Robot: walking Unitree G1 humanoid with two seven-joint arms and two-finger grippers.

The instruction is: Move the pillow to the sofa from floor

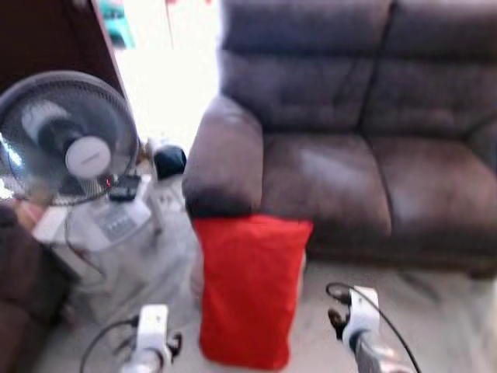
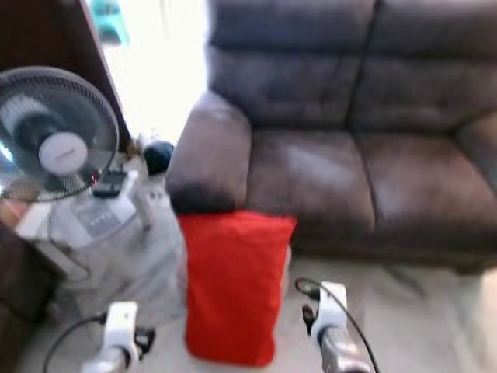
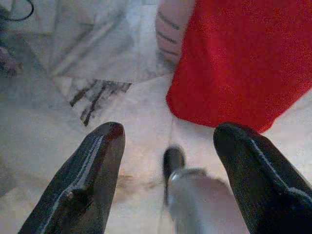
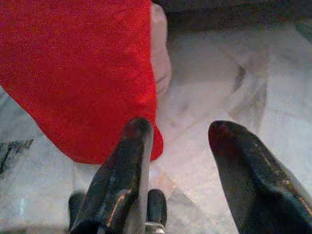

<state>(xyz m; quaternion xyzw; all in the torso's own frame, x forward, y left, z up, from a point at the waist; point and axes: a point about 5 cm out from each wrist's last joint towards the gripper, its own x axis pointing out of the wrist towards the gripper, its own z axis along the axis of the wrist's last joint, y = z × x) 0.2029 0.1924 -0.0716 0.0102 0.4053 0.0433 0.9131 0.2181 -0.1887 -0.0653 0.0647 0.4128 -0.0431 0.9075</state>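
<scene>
I see the rectangular red fabric pillow standing on the pale marble floor, leaning against the dark brown suede sofa at its armrest. My left claw and right claw hover spread apart, empty, flanking it.

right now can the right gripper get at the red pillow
Probably yes. The right gripper is open just beside the red pillow, which stands on the floor against the sofa, with bare floor between them.
</scene>
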